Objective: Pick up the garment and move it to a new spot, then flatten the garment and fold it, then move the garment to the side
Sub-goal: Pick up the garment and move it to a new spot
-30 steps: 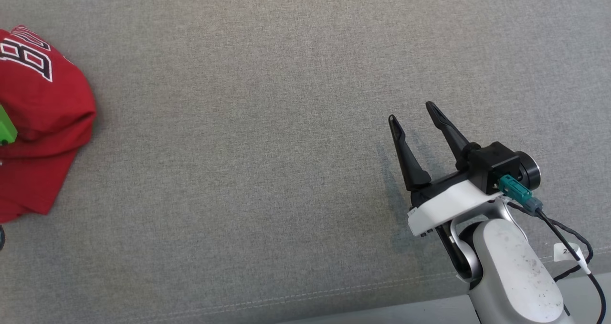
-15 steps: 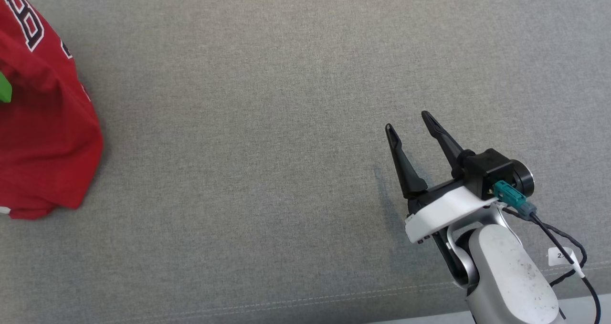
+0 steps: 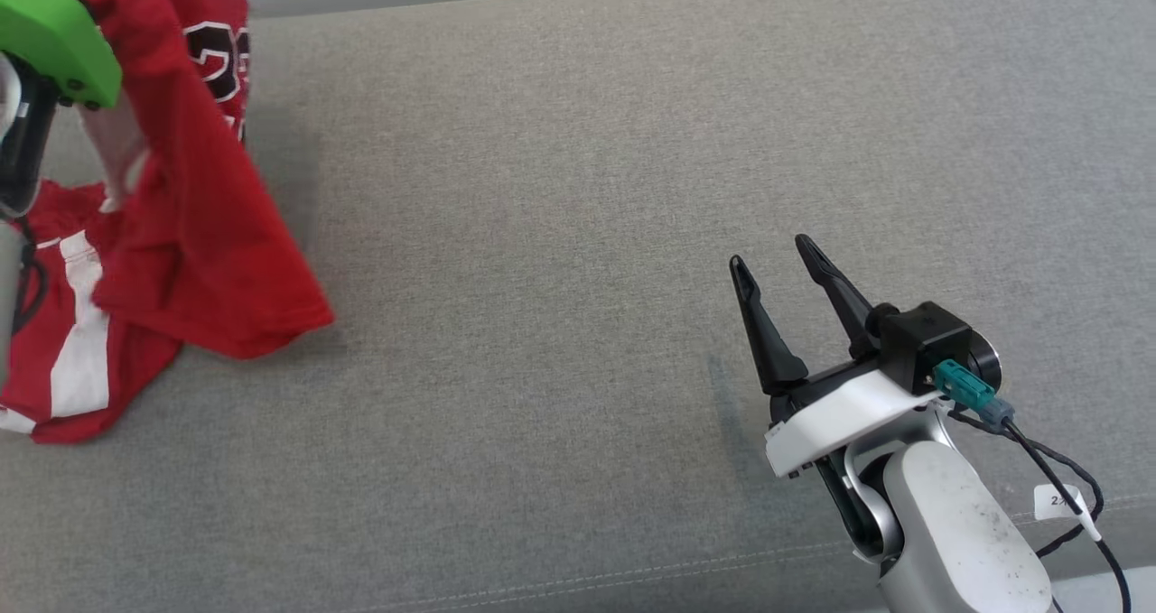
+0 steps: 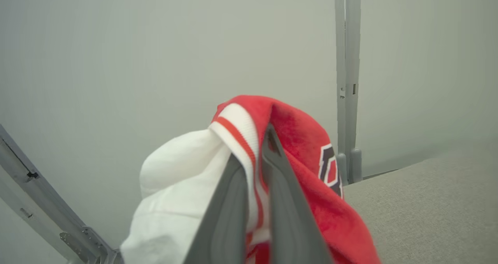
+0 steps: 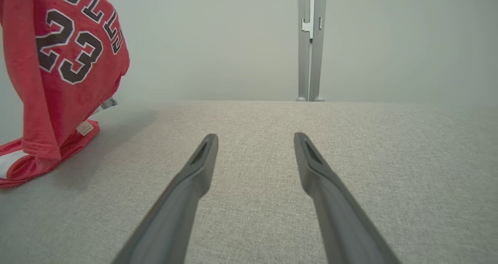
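Pinching the jersey [image 3: 208, 261] by its red-and-white trim in the left jaws, lifted at the far left with its lower part lying on the counter [image 3: 542, 234]. Holding the right jaws spread over the near right, just inside the near edge. Leaving wide bare grey cloth between, back to the far edge.

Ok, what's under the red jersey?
Under the jersey, grey fabric surface; its lower part lies bunched there, its top hangs from the left gripper. Anything beneath the bunch is covered.
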Tool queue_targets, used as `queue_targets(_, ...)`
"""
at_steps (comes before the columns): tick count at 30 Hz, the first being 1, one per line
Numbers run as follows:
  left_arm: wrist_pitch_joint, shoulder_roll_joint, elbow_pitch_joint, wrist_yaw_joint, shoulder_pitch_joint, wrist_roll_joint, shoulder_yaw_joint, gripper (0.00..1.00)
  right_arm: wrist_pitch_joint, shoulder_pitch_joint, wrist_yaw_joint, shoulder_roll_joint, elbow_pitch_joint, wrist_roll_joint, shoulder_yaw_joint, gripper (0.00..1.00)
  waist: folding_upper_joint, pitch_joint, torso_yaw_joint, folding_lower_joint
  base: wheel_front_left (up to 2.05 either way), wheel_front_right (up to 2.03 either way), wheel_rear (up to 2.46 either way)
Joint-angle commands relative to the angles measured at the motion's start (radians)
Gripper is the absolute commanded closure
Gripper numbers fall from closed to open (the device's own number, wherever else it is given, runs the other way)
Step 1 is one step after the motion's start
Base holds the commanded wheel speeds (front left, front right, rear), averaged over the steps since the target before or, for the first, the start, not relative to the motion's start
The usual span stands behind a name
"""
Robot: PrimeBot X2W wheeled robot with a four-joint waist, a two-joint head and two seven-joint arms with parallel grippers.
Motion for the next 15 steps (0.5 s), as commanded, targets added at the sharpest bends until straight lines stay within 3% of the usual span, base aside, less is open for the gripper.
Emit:
queue_targets(1,0.01,0.0,-0.043,-0.003,0.016,-0.006,-0.018,1.0,-0.011,0.011,0.0,-0.003,0.006,0.009,0.001,0.0,0.0,-0.017,-0.023,0.0001,0.0,0.0,0.0)
queue_targets(8,0.081,-0.022,-0.248,-0.002,0.077,-0.007,-0.129,1.0,-0.03,0.012,0.0,-0.003,0.031,0.035,0.011,0.0,0.0,-0.049,-0.088,0.0001,0.0,0.0,0.0)
queue_targets(15,0.14,-0.098,-0.381,-0.002,0.118,-0.042,-0.214,1.0,-0.048,0.015,0.0,-0.003,0.061,0.058,0.016,0.0,0.0,-0.08,-0.157,0.0001,0.0,0.0,0.0)
